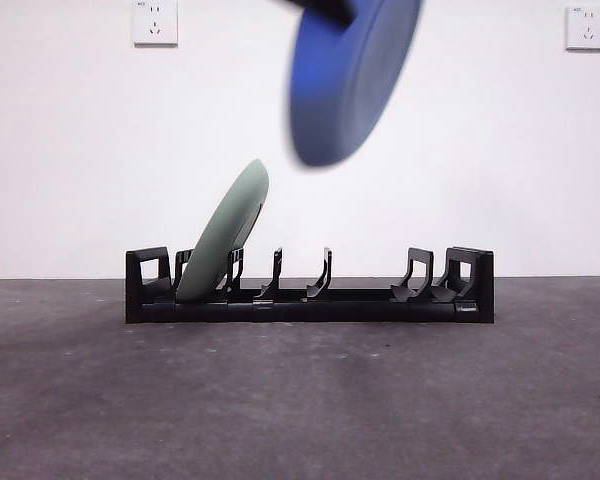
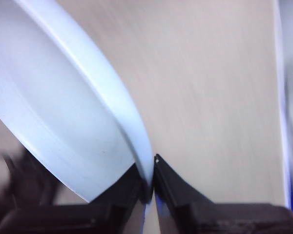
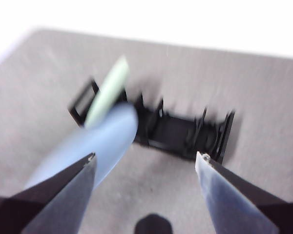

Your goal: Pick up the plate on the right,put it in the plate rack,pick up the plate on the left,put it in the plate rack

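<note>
A blue plate [image 1: 350,80] hangs tilted in the air above the middle of the plate rack [image 1: 360,300], blurred by motion. My left gripper [image 2: 153,180] is shut on the rim of this blue plate [image 2: 63,112] and shows as a dark tip [image 1: 325,8] at the top edge of the front view. A pale green plate [image 1: 225,232] leans in the slots at the rack's left end. My right gripper [image 3: 147,156] is open and holds nothing, high over the table, looking down on the rack [image 3: 180,131], the green plate [image 3: 107,92] and the blue plate [image 3: 97,141].
The rack stands on a grey table [image 1: 300,400] in front of a white wall. Two wall sockets [image 1: 155,22] [image 1: 587,27] sit high on the wall. The rack's middle and right slots [image 1: 325,275] hold nothing.
</note>
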Tool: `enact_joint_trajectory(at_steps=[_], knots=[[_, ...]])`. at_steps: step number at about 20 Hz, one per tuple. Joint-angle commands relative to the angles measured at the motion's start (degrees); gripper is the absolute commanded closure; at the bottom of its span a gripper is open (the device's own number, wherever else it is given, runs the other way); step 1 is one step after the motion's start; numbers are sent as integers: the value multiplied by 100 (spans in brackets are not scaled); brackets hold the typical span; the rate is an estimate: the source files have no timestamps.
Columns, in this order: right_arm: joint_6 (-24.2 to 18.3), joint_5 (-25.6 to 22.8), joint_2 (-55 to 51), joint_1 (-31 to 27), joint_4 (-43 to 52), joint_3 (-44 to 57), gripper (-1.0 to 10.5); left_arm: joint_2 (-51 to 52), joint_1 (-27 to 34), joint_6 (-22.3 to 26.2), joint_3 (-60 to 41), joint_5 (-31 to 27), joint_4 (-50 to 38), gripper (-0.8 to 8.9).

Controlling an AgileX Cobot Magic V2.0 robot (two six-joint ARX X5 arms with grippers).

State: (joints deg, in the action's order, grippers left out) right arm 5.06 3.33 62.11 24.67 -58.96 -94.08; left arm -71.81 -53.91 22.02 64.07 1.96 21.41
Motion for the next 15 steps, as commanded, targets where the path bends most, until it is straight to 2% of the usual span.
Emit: enact_joint_trajectory(at_steps=[1, 2, 8, 15], knots=[[94, -20, -289, 2, -77, 4, 599, -85, 400, -1137, -13, 442, -1176, 822], [94, -17, -435, 2, -179, 4, 599, -157, 570, -1305, -13, 463, -1523, 822], [96, 22, -691, 7, -564, 7, 599, -730, 1141, -1458, -11, 448, -2389, 822], [96, 179, -686, 7, -778, 7, 599, -1628, 1453, -1473, 358, 407, -2531, 822]])
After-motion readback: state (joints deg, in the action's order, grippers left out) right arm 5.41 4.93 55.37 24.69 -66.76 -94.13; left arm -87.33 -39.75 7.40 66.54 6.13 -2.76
